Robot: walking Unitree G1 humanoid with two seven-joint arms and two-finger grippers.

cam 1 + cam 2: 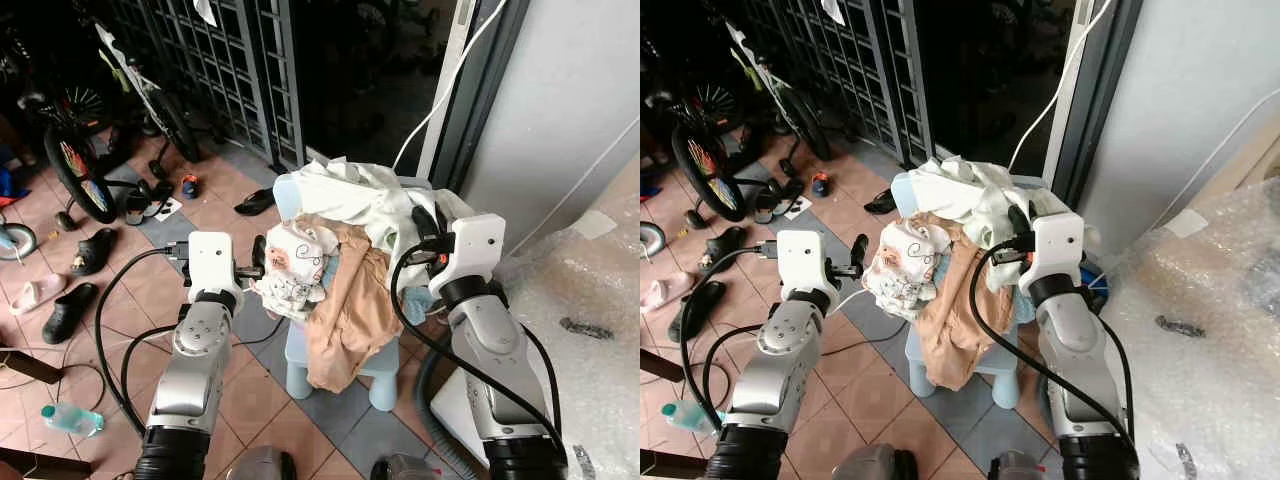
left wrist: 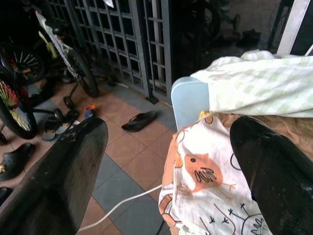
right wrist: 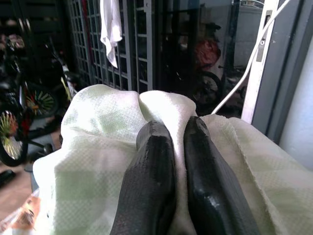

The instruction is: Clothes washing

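A heap of clothes lies on a small light-blue chair (image 1: 378, 368). On top is a pale green checked garment (image 1: 372, 200). Under it sits a white baby garment printed with orange birds (image 1: 296, 266), and a tan garment (image 1: 345, 312) hangs down the front. My left gripper (image 1: 259, 262) is open at the heap's left side, with its fingers (image 2: 73, 161) spread wide and the printed garment (image 2: 205, 181) just ahead of them. My right gripper (image 3: 177, 126) rests on top of the heap at the right, its fingers pinched on a fold of the pale green garment (image 3: 98, 127).
A metal grille gate (image 1: 230, 60) and dark doorway stand behind the chair. Bicycles (image 1: 75, 160), sandals (image 1: 70, 310) and a plastic bottle (image 1: 70, 418) crowd the tiled floor on the left. A bubble-wrapped bulk (image 1: 590, 280) stands at the right, with a grey hose (image 1: 432, 400) by the chair.
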